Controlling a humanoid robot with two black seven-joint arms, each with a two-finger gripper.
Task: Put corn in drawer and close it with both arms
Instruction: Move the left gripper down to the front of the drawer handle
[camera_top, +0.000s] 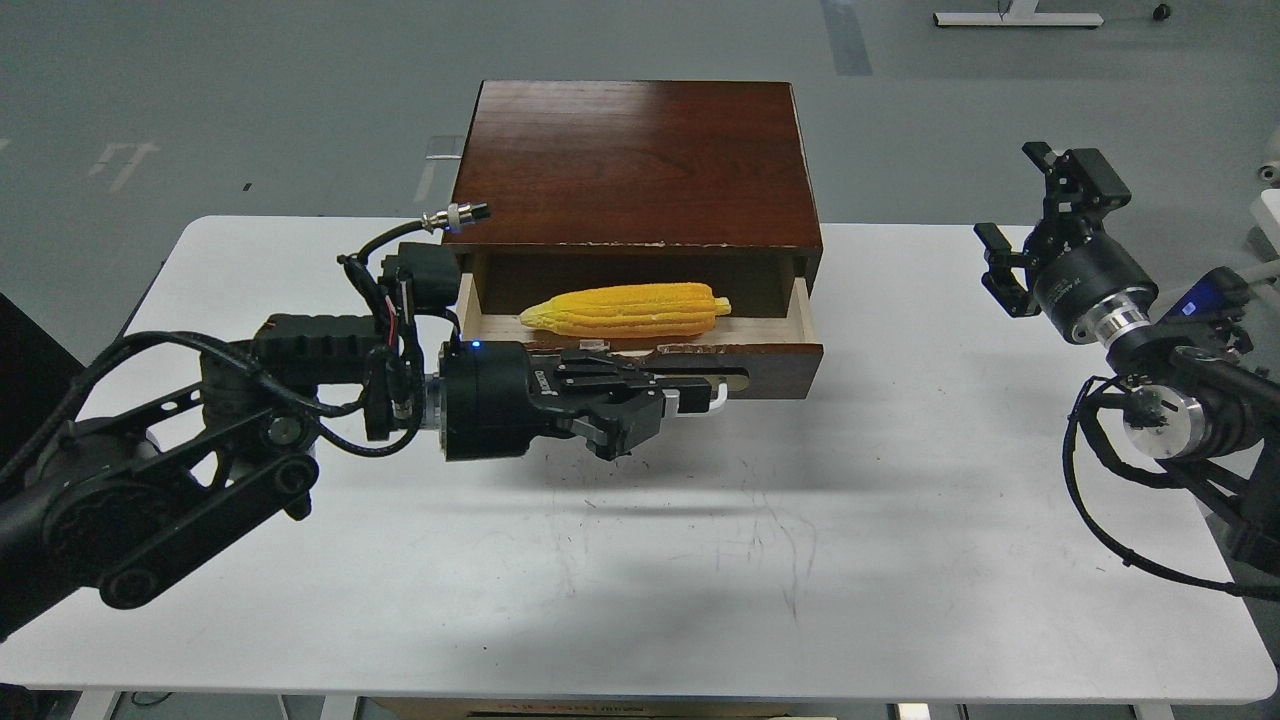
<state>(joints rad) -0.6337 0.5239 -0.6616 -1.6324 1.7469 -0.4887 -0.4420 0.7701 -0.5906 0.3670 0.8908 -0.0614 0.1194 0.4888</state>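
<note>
The corn (628, 309) lies lengthwise inside the open drawer (780, 352), pointed end to the left, with nothing touching it. My left gripper (672, 398) has its fingers pointing right, low against the drawer's dark front. It covers the left part of the white bar handle (716, 396). Its dark fingers merge with the drawer front, so I cannot tell whether they are open or shut. My right gripper (1035, 215) is open and empty, held above the table's right end, well clear of the cabinet (630, 160).
The dark wooden cabinet stands at the back middle of the white table (640, 560). My left arm's links and cables (300, 400) stretch across the table's left part. My right arm's wrist and cables (1160, 400) hang over the right edge.
</note>
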